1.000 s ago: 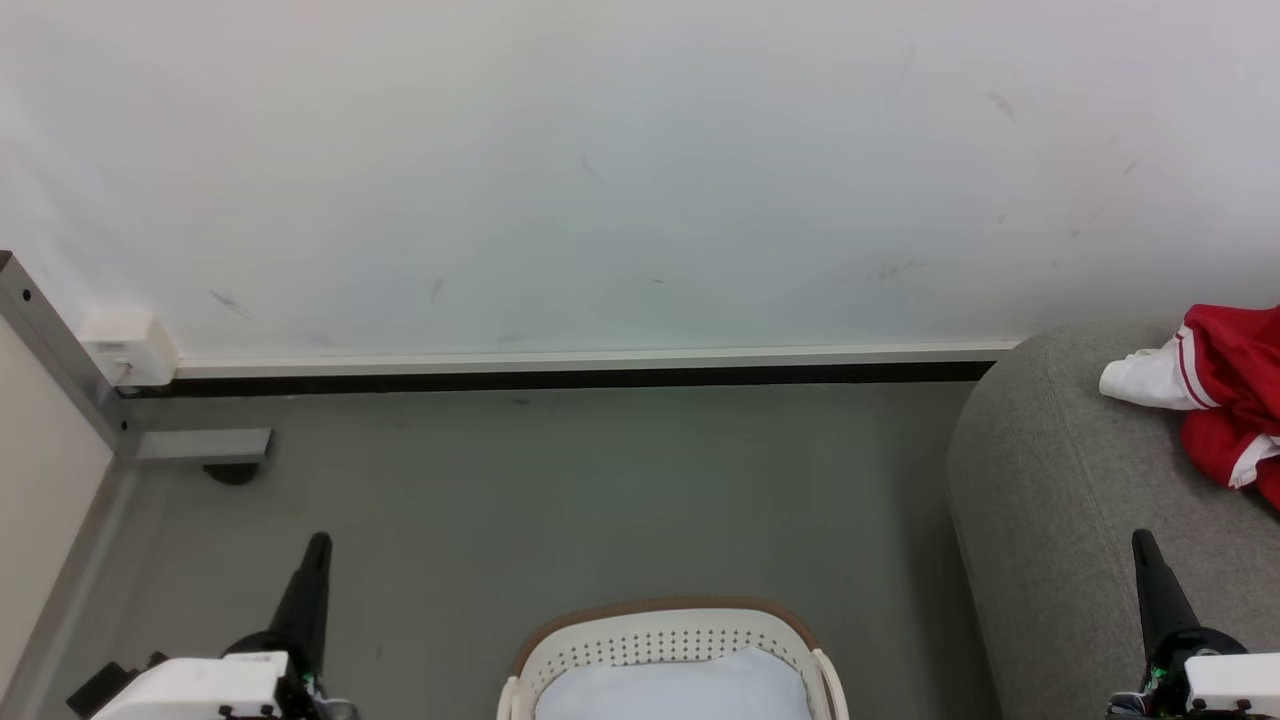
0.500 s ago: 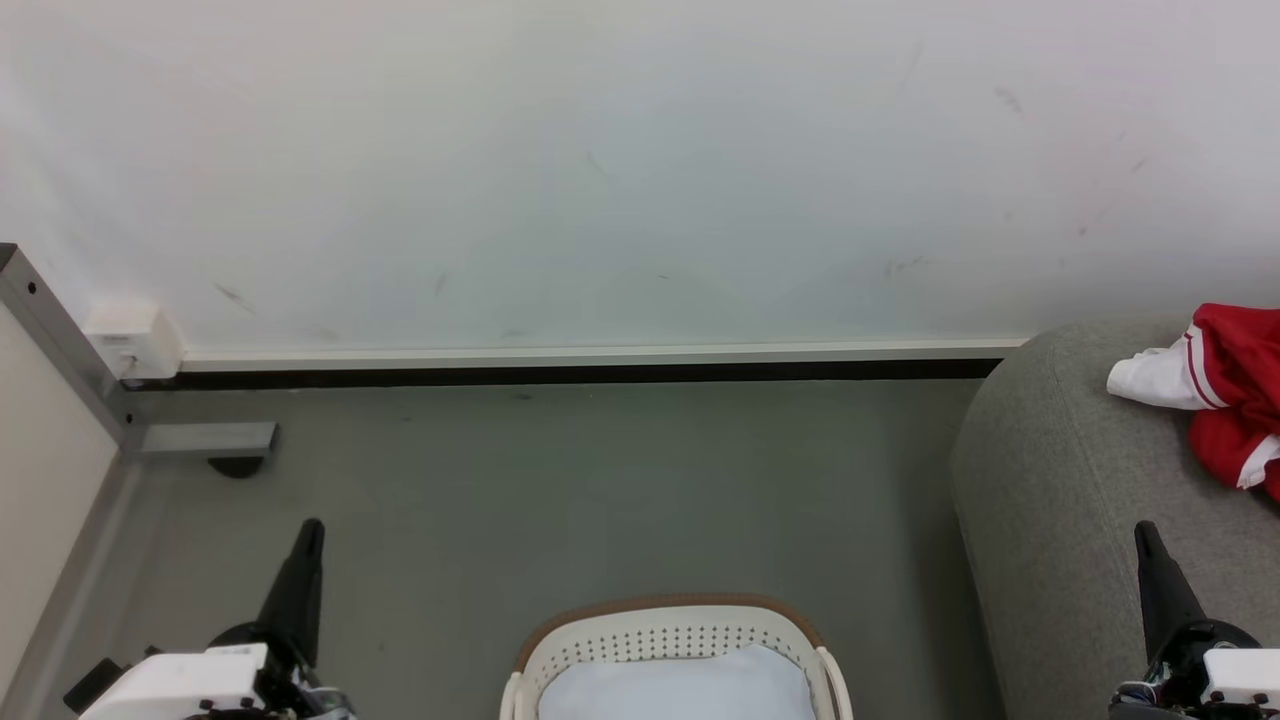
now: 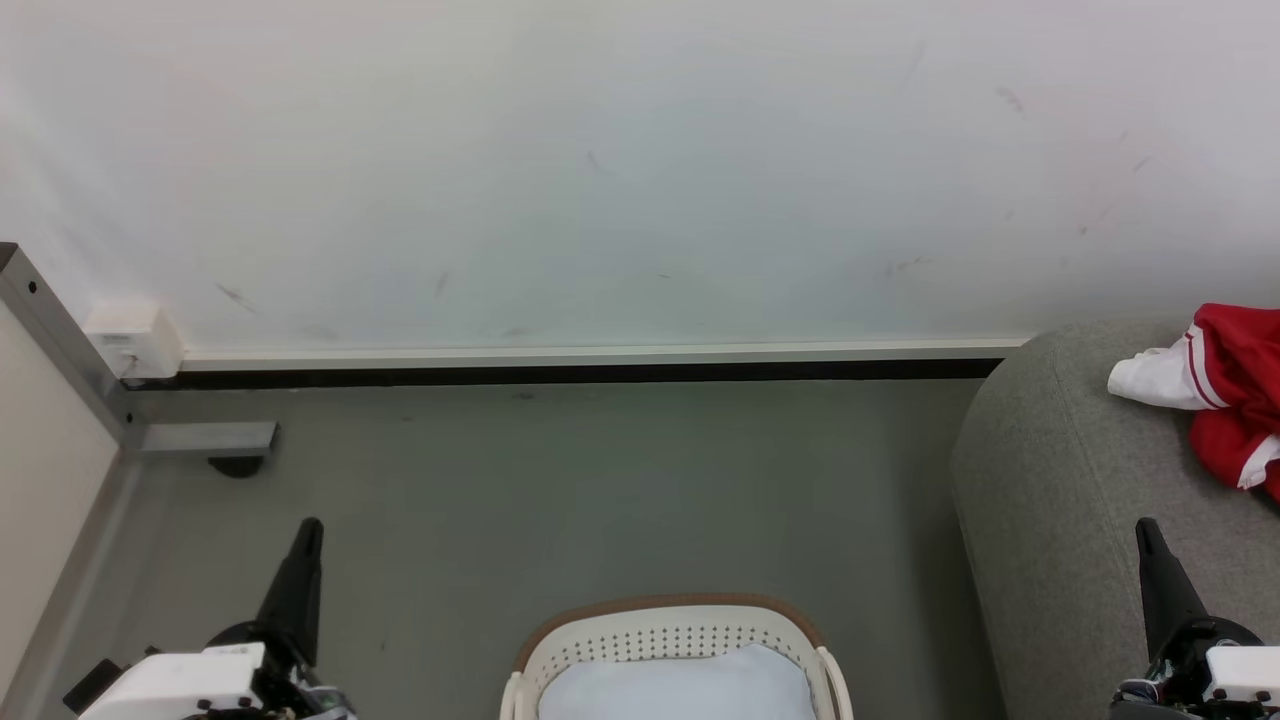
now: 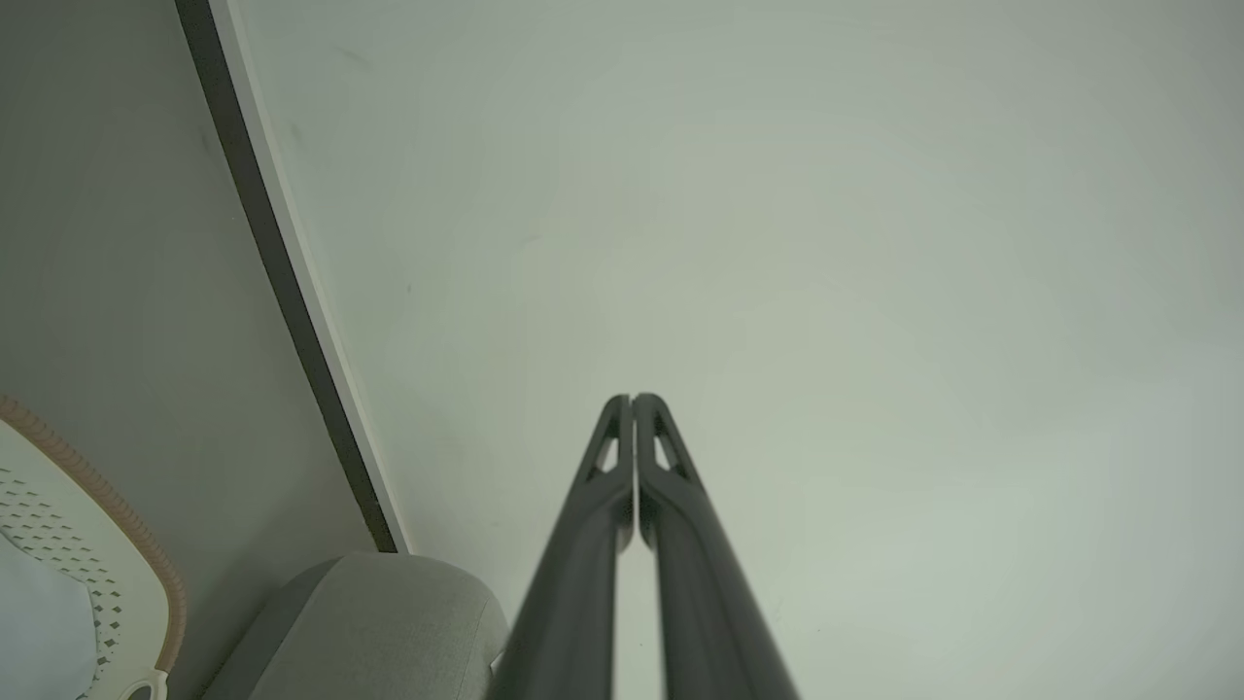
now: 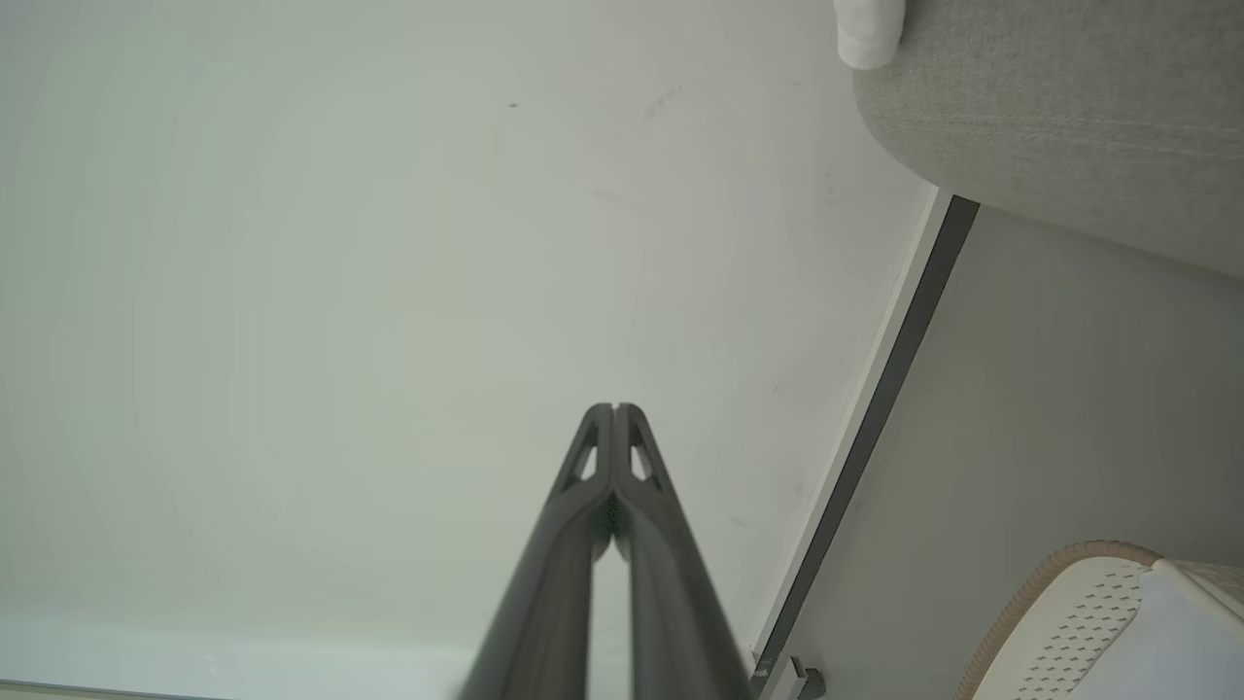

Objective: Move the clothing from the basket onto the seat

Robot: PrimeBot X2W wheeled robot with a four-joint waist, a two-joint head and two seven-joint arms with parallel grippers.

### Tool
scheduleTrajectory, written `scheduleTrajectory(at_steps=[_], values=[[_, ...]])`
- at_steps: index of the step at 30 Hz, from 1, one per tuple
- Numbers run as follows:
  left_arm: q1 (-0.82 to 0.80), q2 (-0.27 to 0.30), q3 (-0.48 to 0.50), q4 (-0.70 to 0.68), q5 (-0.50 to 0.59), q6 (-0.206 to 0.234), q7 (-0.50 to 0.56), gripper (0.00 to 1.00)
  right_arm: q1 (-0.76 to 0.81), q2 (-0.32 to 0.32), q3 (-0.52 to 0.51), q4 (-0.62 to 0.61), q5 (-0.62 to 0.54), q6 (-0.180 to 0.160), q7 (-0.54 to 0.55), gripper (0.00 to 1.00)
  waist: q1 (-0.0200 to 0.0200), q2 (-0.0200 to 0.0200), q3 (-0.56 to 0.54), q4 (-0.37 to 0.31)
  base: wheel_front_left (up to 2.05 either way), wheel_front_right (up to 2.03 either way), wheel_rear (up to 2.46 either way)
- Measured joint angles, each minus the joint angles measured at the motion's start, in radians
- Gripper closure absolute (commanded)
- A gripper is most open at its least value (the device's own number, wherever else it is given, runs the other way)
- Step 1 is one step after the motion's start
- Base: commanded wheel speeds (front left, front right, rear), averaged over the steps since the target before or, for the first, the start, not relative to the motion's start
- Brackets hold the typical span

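Note:
The red clothing with a white sleeve lies on the grey sofa seat at the right edge of the head view. At the bottom centre stands the white perforated basket with its brown rim, and a pale blue-white cushion lies inside it. My left gripper is shut and empty at the lower left, over the floor. Low on the right, my right gripper is shut and empty over the sofa's front. The left wrist view has its gripper closed tip to tip; the right gripper is likewise closed.
A white wall with a dark baseboard runs across the back. A grey metal frame leg and foot stand at the left beside a pale panel. Grey floor spreads between basket and wall.
The head camera has shifted slightly, then held still. The left gripper has hardly moved; the right gripper is nearly where it was.

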Motion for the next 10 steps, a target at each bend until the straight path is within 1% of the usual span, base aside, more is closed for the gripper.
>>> scheduleTrajectory(at_steps=[10], values=[[0.0, 0.0, 0.001, 0.0, 0.0, 0.0, 0.0, 1.0, 0.0, -0.005, 0.006, 0.0, 0.006, 0.0, -0.006, 1.0, 0.0, 0.0, 0.0, 0.0, 0.0, 0.0, 0.0]])
